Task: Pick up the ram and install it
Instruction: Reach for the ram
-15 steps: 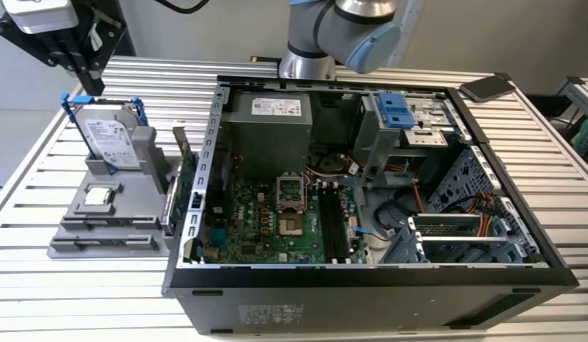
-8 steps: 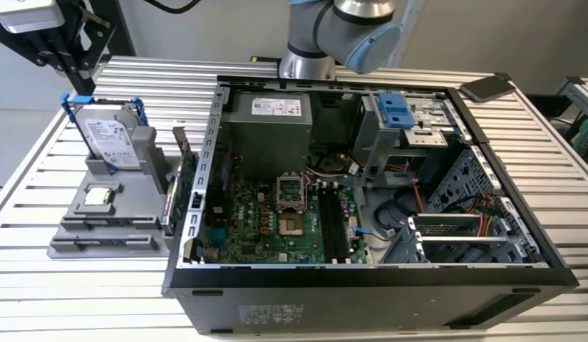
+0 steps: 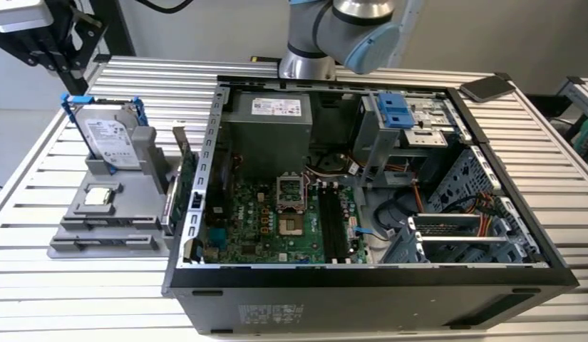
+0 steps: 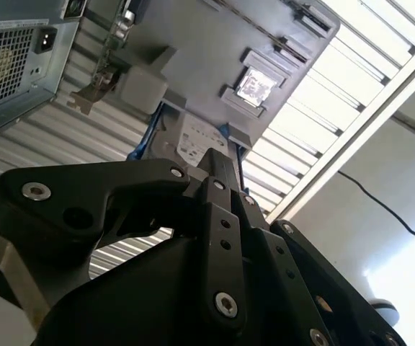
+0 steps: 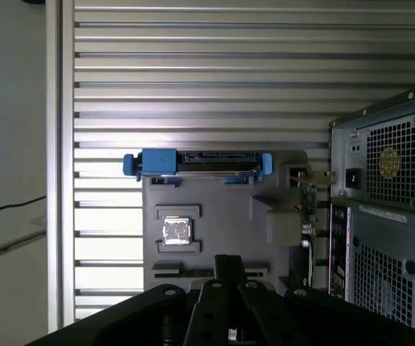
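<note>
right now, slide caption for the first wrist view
Gripper hovers over a grey parts holder with a hard drive and a processor, beside the computer case on a slatted table.

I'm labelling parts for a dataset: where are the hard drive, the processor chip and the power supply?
Hard drive (image 3: 111,139): exterior view, on its labelled silver face.
Processor chip (image 5: 176,231): first wrist view, middle of its shiny top.
Power supply (image 3: 265,142): exterior view, on its grey side panel.

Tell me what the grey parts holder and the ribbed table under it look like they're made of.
The grey holder looks like matte plastic, moulded or printed: uniform grey, blocky stepped slots. The table looks like bare aluminium: pale silver ribbed slats with a soft sheen, though the exact metal is uncertain.
</note>
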Motion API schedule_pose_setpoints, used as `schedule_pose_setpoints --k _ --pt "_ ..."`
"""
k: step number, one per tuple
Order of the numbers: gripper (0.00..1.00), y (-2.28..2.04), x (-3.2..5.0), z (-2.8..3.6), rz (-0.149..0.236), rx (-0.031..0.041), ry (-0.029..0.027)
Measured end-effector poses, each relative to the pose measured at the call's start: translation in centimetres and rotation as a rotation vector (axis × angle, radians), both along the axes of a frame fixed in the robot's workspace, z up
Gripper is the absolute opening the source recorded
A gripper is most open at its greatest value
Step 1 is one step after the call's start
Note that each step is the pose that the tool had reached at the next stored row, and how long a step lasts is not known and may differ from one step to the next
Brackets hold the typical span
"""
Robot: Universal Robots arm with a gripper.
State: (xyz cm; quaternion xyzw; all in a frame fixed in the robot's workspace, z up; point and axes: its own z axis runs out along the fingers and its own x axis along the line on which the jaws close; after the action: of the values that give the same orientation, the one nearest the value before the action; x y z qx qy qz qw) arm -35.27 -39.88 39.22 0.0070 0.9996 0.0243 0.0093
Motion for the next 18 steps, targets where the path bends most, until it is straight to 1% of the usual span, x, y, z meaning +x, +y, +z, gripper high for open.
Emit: schedule_pose_setpoints --k 3,6,10,18 --pt "0.0 -0.19 -0.05 -0.03 0.0 0.0001 0.0" --pt "0.0 -0.61 -0.15 -0.06 0.0 -0.0001 0.0002" --pt "0.0 -1.3 -0.36 -0.12 0.0 0.0 0.0" --pt "0.0 -2.28 -0.63 -0.23 0.0 -0.0001 0.0001"
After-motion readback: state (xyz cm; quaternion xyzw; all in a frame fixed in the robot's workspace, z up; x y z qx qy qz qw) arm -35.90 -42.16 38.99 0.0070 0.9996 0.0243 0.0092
